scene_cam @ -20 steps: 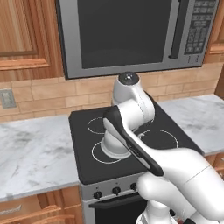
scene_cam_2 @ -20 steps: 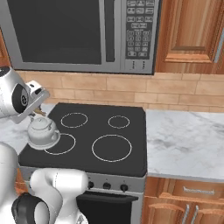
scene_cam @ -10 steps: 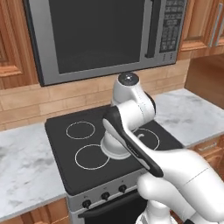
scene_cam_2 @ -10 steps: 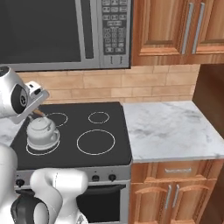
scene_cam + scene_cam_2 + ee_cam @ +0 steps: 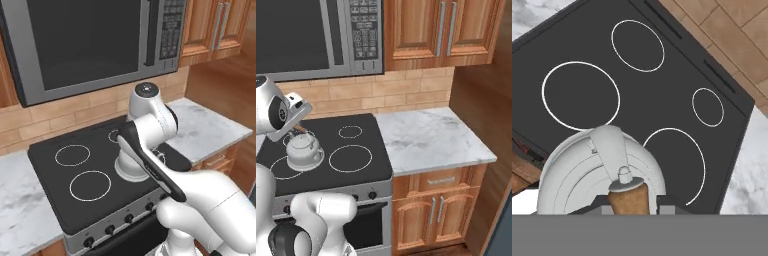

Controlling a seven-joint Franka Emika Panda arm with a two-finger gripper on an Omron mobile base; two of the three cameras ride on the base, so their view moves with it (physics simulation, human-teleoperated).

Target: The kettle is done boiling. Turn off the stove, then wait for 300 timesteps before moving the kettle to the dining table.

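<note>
The silvery-white kettle [image 5: 303, 150] hangs over the front of the black stove [image 5: 358, 142], between its two front burners. My gripper [image 5: 298, 131] is shut on the brown wooden bar of the kettle's handle. In the hand view the gripper [image 5: 632, 204] holds that bar, with the kettle's domed lid [image 5: 597, 170] just beyond it and the stove [image 5: 662, 90] below. In the left base view my arm covers part of the kettle [image 5: 129, 169], which is above the stove [image 5: 55, 175]. Small black knobs [image 5: 110, 230] line the steel front panel. The dining table is out of view.
A steel microwave [image 5: 90, 40] hangs over the stove. A marble counter [image 5: 431, 135] with wooden cabinets below runs to the stove's right and ends at a dark wooden wall [image 5: 481, 85]. Another counter piece [image 5: 20, 215] lies to the left. Upper cabinets [image 5: 436, 30] hang above.
The whole picture has slid left, so the base has driven to the right. The kettle has kept its place under the gripper and now hangs further right over the cooktop.
</note>
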